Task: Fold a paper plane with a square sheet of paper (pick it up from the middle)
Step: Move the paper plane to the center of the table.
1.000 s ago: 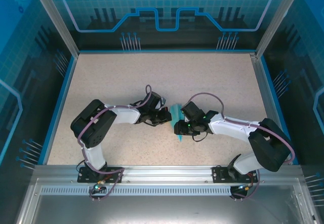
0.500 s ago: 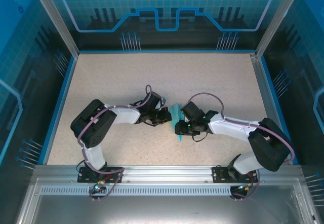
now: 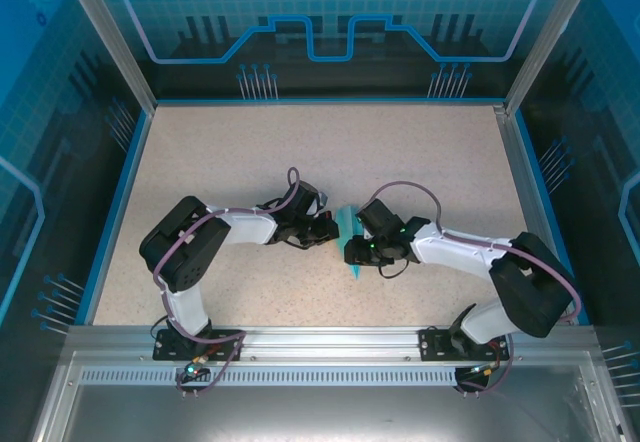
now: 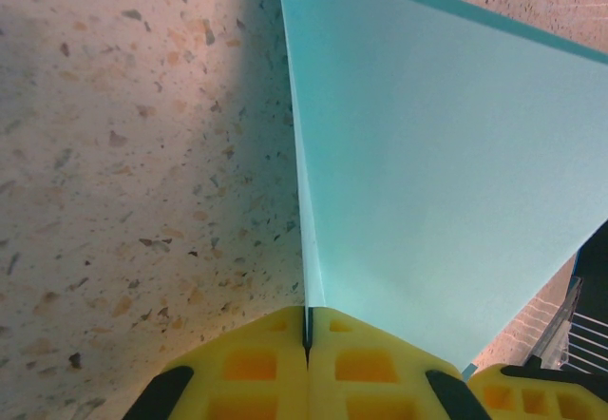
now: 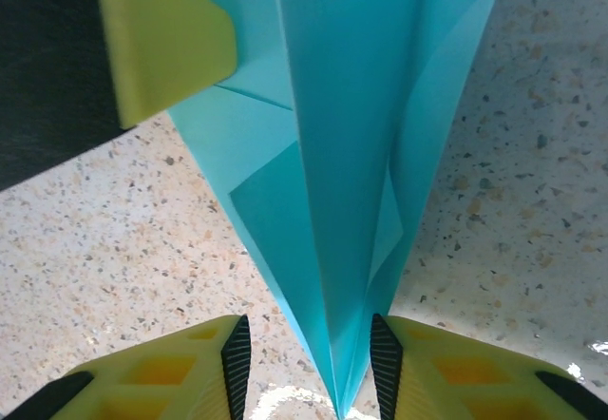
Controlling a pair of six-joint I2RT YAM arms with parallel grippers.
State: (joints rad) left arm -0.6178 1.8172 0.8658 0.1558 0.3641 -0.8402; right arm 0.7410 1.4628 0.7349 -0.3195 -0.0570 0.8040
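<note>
Pinches the paper plane (image 4: pixel 427 154) along its folded edge with the left gripper (image 4: pixel 307 323), pads pressed flat together on it. Straddles the plane's pointed end with the right gripper (image 5: pixel 309 334), fingers spread, paper running between them over the speckled table (image 4: pixel 123 154). Probably risks skewing or crushing the centre crease if closed off-line, tearing the thin sheet if pulled against the left pinch, and letting it flop sideways if released early.

Paper plane (image 3: pixel 347 224) between jaws, speckled table (image 3: pixel 250 152)
</note>
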